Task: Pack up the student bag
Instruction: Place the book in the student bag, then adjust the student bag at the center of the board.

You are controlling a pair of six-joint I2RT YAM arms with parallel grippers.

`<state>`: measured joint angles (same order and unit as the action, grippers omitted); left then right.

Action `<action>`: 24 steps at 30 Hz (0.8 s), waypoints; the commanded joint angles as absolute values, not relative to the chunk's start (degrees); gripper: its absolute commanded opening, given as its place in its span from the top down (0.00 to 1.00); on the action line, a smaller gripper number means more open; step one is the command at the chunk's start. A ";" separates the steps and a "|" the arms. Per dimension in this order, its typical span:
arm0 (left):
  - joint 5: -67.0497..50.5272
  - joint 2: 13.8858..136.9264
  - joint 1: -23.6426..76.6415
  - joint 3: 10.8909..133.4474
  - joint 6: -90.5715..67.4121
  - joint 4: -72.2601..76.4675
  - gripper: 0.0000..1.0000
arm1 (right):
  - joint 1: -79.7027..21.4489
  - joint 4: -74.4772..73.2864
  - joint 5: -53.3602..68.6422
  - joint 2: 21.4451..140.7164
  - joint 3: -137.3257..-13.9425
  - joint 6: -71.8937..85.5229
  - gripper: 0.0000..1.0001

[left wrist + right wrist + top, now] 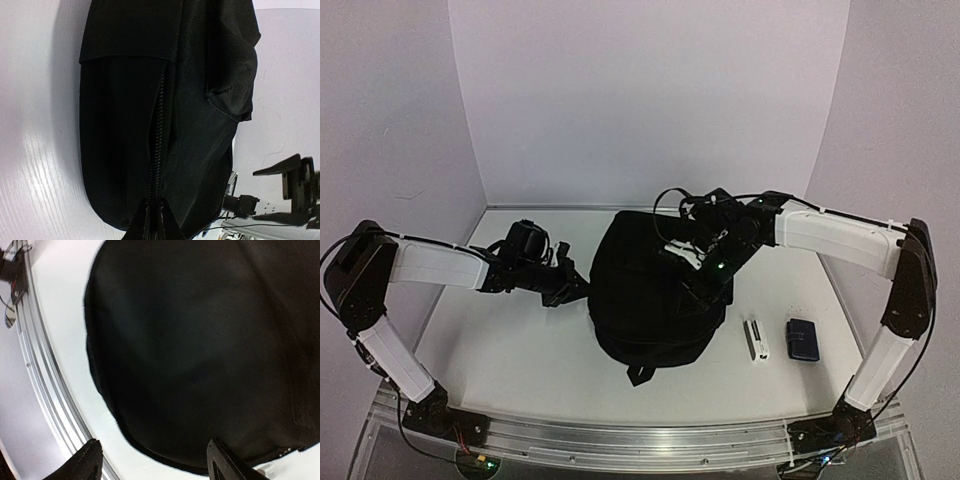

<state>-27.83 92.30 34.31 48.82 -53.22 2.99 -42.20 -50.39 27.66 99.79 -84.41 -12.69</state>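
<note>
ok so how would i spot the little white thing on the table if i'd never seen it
Start at the big black backpack in the middle of the table and look just right of it. Two small items lie side by side there; it is the slim white bar nearer the bag, not the squat dark-blue case.

The student bag (200, 350) fills most of the view, its black woven fabric smooth and slightly domed; its rounded edge lies on the white table (60, 340); a metal rail (30, 390) curves along the table's left side; the right gripper (156, 465) shows two dark fingertips (89, 460) spread wide apart at the bottom, one near the rail, the other over the bag's edge.
</note>
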 commanded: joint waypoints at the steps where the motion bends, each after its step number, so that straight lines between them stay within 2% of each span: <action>1: -28.71 88.61 34.72 51.05 -55.42 6.97 1.00 | -45.93 -48.06 21.23 100.23 -88.36 -14.93 0.27; 7: -29.82 86.30 34.72 48.63 -61.86 14.02 1.00 | -48.72 -46.12 23.16 101.86 -92.43 -14.60 0.18; 12: -29.54 86.75 34.72 50.37 -64.68 14.32 1.00 | -52.33 -46.11 22.46 103.03 -94.79 -14.85 0.12; 19: -30.29 88.95 34.65 50.93 -67.95 17.31 1.00 | -55.94 -44.14 18.60 104.80 -92.18 -15.05 0.15; 24: -30.45 89.80 33.85 49.31 -72.26 22.05 1.00 | -57.45 -43.22 17.08 105.57 -91.64 -15.17 0.13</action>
